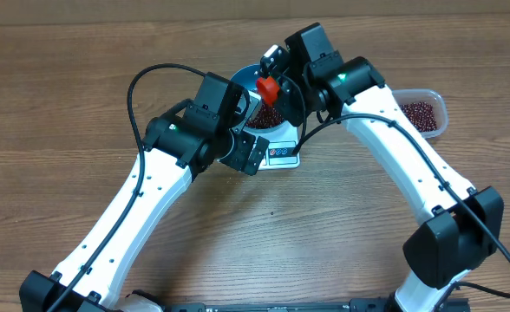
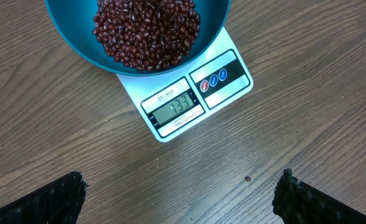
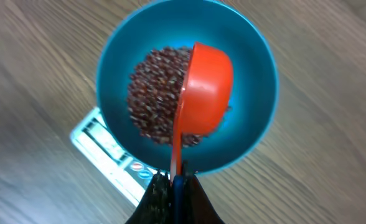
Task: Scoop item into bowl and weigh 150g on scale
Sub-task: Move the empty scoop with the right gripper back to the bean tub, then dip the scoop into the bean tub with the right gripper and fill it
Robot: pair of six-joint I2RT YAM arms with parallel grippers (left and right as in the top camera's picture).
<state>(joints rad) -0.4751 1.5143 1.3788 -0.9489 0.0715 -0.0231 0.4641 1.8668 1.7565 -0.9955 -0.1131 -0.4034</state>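
Right gripper (image 3: 175, 186) pinches tight the handle of the round red plastic scoop (image 3: 205, 87), tipped sideways over the deep round blue bowl (image 3: 258, 74); small dark red beans (image 3: 152, 93) heap inside it; it sits on the flat white scale (image 2: 229, 56); its grey window (image 2: 178, 106) shows 133, so I think only a few more should go in, slowly; left gripper (image 2: 180, 199) hangs wide open, holding nothing, close by; mind it; the clear plastic tub (image 1: 441, 108) lies beside the right arm.

You are viewing a clear plastic tub (image 1: 440, 102) resting at the wooden table's (image 1: 64, 104) far right, and a red scoop (image 3: 205, 87) tilting sideways.
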